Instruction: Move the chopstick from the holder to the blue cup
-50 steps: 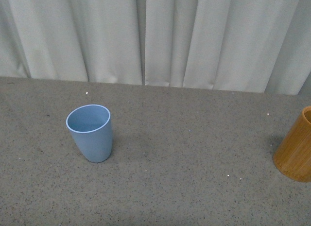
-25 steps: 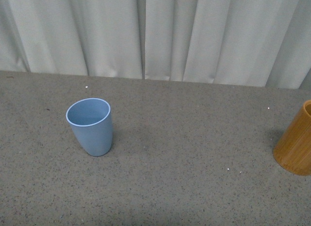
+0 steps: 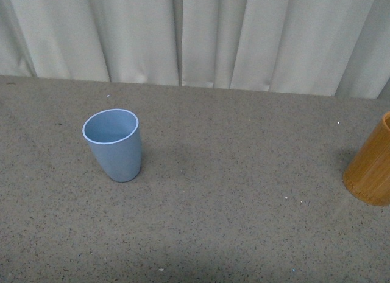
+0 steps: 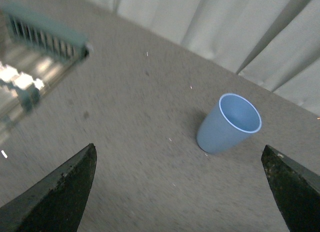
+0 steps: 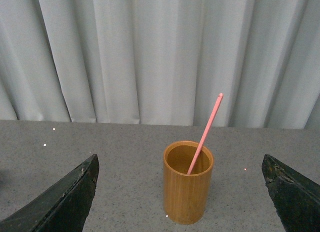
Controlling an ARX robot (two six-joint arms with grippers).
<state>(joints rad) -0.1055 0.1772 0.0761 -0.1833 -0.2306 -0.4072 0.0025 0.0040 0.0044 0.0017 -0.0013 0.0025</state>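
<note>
The blue cup stands upright and empty on the grey speckled table at the left; it also shows in the left wrist view as the blue cup, ahead of my open left gripper. The orange-brown holder is cut off by the right edge of the front view. In the right wrist view the holder stands upright with one pink chopstick leaning out of it. My right gripper is open, back from the holder, with nothing between its fingers. Neither arm shows in the front view.
A white pleated curtain hangs along the table's far edge. A teal ribbed metal fixture, blurred, shows at one side of the left wrist view. Grey tabletop lies between cup and holder.
In the front view the cup, the holder and the table's far edge have all shifted upward in the picture, so the camera's view has tilted down. Nothing was grasped.
</note>
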